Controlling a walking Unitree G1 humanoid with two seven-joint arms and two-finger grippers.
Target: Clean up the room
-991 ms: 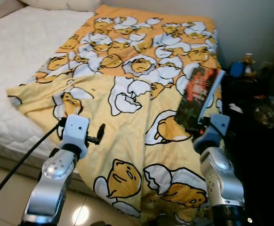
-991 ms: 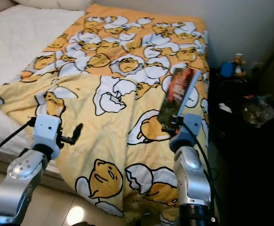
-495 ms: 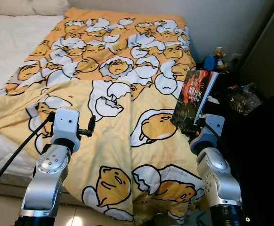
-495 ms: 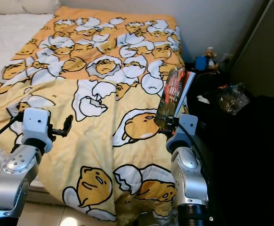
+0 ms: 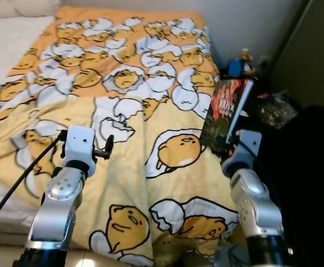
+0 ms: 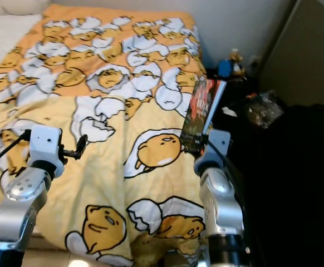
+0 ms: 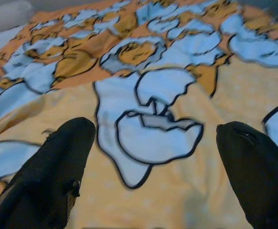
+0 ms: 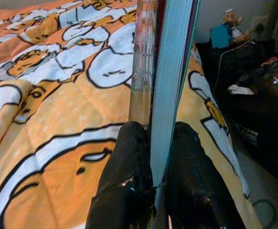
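My right gripper is shut on a book with a dark red cover, held upright over the right edge of the bed. In the right wrist view both black fingers clamp the book at its lower end, page edges facing the camera. My left gripper is open above the yellow duvet with egg cartoon prints. Its two fingers stand wide apart over the duvet, holding nothing.
A white mattress lies bare to the left of the duvet. Right of the bed stand a small figurine, a crinkled bag and dark clutter on a low black surface. A wall and a cabinet side close the far right.
The camera has swung right, so the bed has shifted left in view and more of the dark right side shows. The book stays gripped in my right gripper; the left stays open.
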